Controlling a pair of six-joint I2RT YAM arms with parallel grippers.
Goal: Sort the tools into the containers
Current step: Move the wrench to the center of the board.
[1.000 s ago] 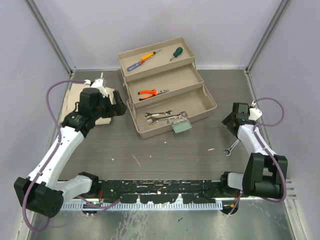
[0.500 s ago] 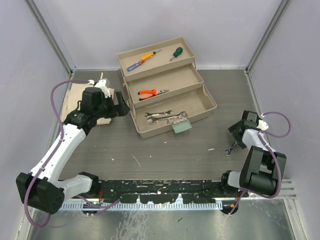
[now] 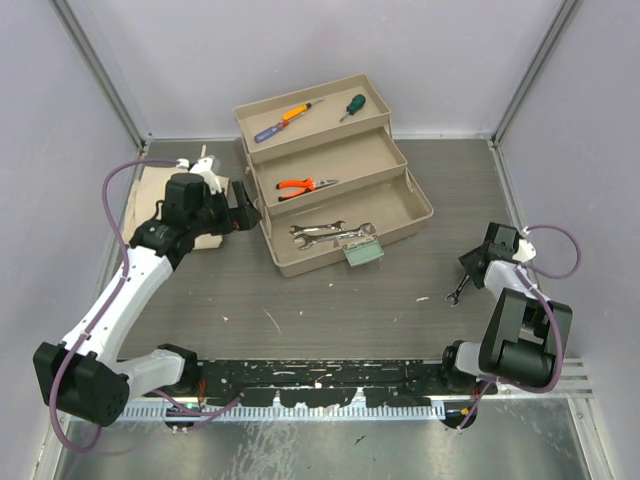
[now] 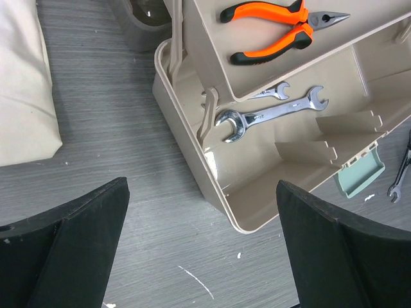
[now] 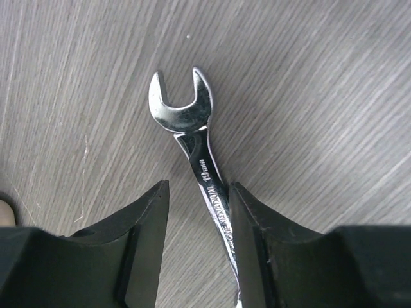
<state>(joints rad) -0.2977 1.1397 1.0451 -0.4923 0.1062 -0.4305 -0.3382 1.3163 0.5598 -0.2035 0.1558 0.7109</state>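
A silver wrench (image 5: 192, 122) lies flat on the table at the right (image 3: 458, 293). My right gripper (image 5: 199, 187) is down over its shank, jaws straddling it. The right finger (image 5: 257, 224) touches the shank, while a gap shows at the left finger (image 5: 141, 224). The tan toolbox (image 3: 420, 205) stands open at the back. Its top tray holds three screwdrivers (image 3: 352, 105), the middle one orange pliers (image 3: 305, 184) and the bottom one wrenches (image 3: 325, 232). My left gripper (image 3: 240, 205) hovers wide open beside the box's left end, with nothing between its fingers (image 4: 64, 256).
A folded beige cloth (image 3: 150, 200) lies at the left, under my left arm. The box's pale green latch (image 3: 362, 252) hangs off its front edge. Grey walls close in on both sides and the back.
My right gripper has dropped over the wrench on the table and its jaws have narrowed around the shank. My left arm has edged slightly toward the toolbox.
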